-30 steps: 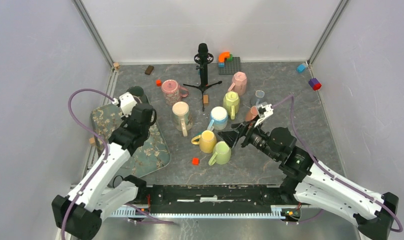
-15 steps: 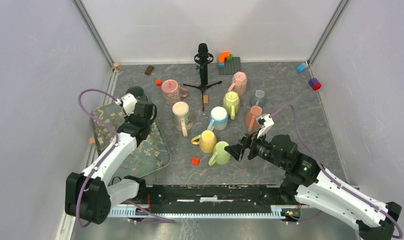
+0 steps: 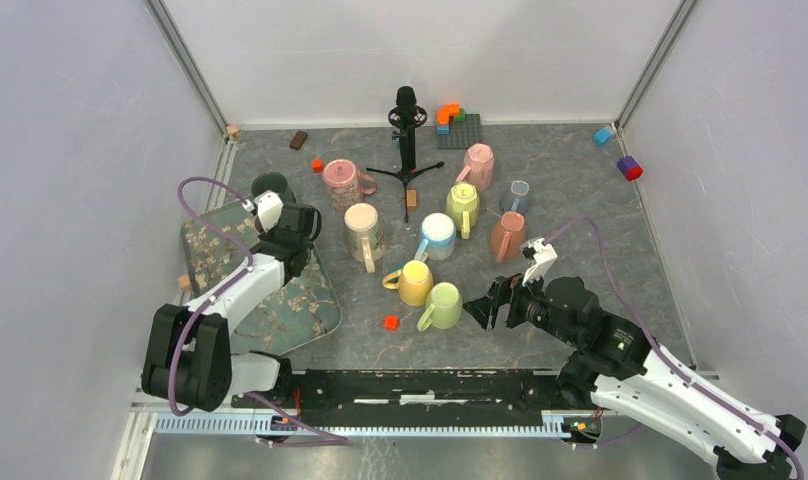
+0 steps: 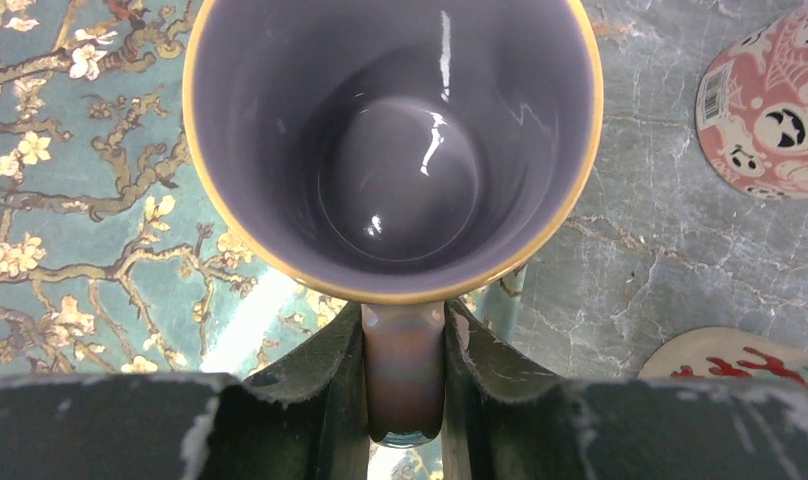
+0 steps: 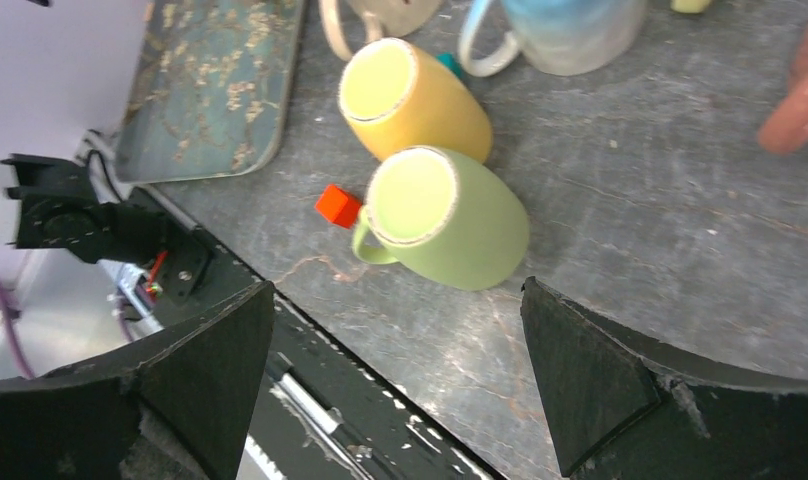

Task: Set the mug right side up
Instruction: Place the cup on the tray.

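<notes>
A dark mug (image 4: 390, 150) with a purple inside and a gold rim stands mouth up at the far edge of the tray (image 4: 70, 220). My left gripper (image 4: 405, 325) is shut on its handle. In the top view the same mug (image 3: 270, 185) sits just beyond my left gripper (image 3: 277, 203). My right gripper (image 3: 483, 307) hangs open, low over the table, just right of a light green mug (image 3: 442, 305) standing upside down. That green mug (image 5: 445, 220) stands ahead of the open right gripper (image 5: 396, 295), its mouth down on the table.
A yellow mug (image 5: 415, 100) upside down and a red block (image 5: 338, 205) lie by the green one. Several more mugs crowd the middle, among them a salmon mug (image 3: 507, 237) and a pink patterned mug (image 4: 765, 110) bottom up. A black stand (image 3: 407, 130) rises at the back.
My right arm has drawn back from the salmon mug, toward the near edge and the green mug, jaws still wide. My left arm has folded back while its gripper stays on the dark mug's handle.
</notes>
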Robot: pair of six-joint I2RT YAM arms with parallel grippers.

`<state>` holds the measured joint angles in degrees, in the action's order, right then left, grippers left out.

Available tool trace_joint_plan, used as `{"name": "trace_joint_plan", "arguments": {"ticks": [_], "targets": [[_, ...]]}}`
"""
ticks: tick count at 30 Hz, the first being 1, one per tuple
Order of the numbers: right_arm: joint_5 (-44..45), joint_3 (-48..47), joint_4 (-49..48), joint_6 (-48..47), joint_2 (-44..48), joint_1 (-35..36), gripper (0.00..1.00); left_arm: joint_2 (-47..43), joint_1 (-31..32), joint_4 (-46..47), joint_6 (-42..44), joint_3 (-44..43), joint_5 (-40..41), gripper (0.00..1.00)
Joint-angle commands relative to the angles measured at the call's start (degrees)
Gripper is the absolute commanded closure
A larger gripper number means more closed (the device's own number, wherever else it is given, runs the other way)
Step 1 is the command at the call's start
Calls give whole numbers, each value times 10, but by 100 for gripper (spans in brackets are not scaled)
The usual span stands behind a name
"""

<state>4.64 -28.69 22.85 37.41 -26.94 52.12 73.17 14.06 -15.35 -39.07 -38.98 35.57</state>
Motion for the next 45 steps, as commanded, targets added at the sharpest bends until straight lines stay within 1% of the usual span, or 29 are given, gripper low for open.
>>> {"name": "trace_joint_plan", "arguments": {"ticks": [1, 6, 11, 13, 15, 16, 20, 23, 27, 32, 36, 38, 42, 43, 45], "targets": [[71, -33, 52, -17, 8, 1, 2, 4, -14, 99, 5, -9, 16, 94], [100, -47, 83, -16, 23, 1, 2, 19, -21, 124, 12, -9, -9, 84], [115, -49, 92, -11, 17, 1, 2, 28, -23, 123, 12, -18, -26, 65], [123, -50, 93, -6, 15, 1, 2, 26, -24, 111, 9, -23, -30, 59], [131, -51, 94, -2, 14, 1, 2, 19, -24, 96, 5, -27, -33, 49], [137, -51, 94, -1, 13, 0, 2, 14, -23, 89, 4, -30, -37, 46], [161, -57, 102, 1, 5, 1, 2, -12, -24, 48, -9, -40, -50, 34], [185, -67, 110, 0, -6, 1, 2, -47, -24, 28, -22, -37, -94, 26], [223, -71, 113, -2, -20, 1, 2, -119, -22, 14, -27, -17, -155, 16], [288, -69, 111, 8, -41, 1, 2, -198, -16, -49, -4, -19, -236, 7], [348, -79, 111, 29, -79, 1, 2, -246, 9, -83, 10, -23, -300, 2], [371, -85, 105, 30, -110, 1, 2, -263, 32, -89, 16, -26, -329, 0], [405, -110, 96, 21, -176, -3, 2, -270, 106, -104, 29, -53, -350, 0], [404, -117, 94, 19, -194, -8, 2, -267, 128, -109, 31, -61, -351, 0], [373, -126, 75, 2, -222, -25, 2, -264, 170, -114, 31, -78, -349, 0]]}}
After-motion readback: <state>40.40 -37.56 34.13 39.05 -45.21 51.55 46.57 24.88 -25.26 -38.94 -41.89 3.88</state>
